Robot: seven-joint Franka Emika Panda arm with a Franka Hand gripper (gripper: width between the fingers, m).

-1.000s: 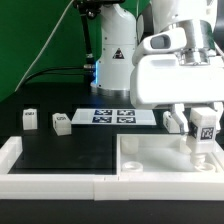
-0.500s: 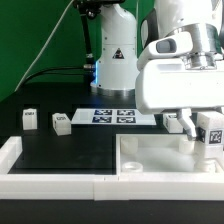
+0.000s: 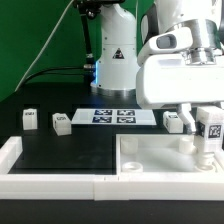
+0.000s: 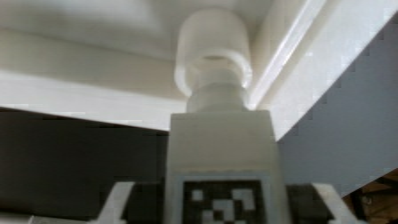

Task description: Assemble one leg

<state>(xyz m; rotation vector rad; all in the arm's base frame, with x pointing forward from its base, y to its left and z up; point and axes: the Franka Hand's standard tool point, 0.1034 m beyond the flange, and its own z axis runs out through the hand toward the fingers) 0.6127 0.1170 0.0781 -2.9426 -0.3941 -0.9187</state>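
At the exterior view's left, a first spare leg [image 3: 29, 119] is lying on the black table [image 3: 70, 150], and a second spare leg [image 3: 61, 123] is resting near it, the two apart. Further along, the marker board [image 3: 113, 116] is lying flat in front of the robot base [image 3: 114, 62]. A third spare leg [image 3: 172, 121] is sitting just past the board's end, partly hidden by the arm. At the exterior view's right, the gripper [image 3: 208, 128] is hanging over the white tray [image 3: 150, 168], its jaws pinching the leg [image 3: 210, 124] by its tagged block. The leg is standing upright with its round peg pointing down near the tray's edge on that side; whether the peg is touching the tray cannot be told. In the wrist view the leg [image 4: 221, 160] is filling the middle, its peg reaching toward the tray [image 4: 89, 70] wall, with white fingers [image 4: 121, 203] showing beside the tagged block
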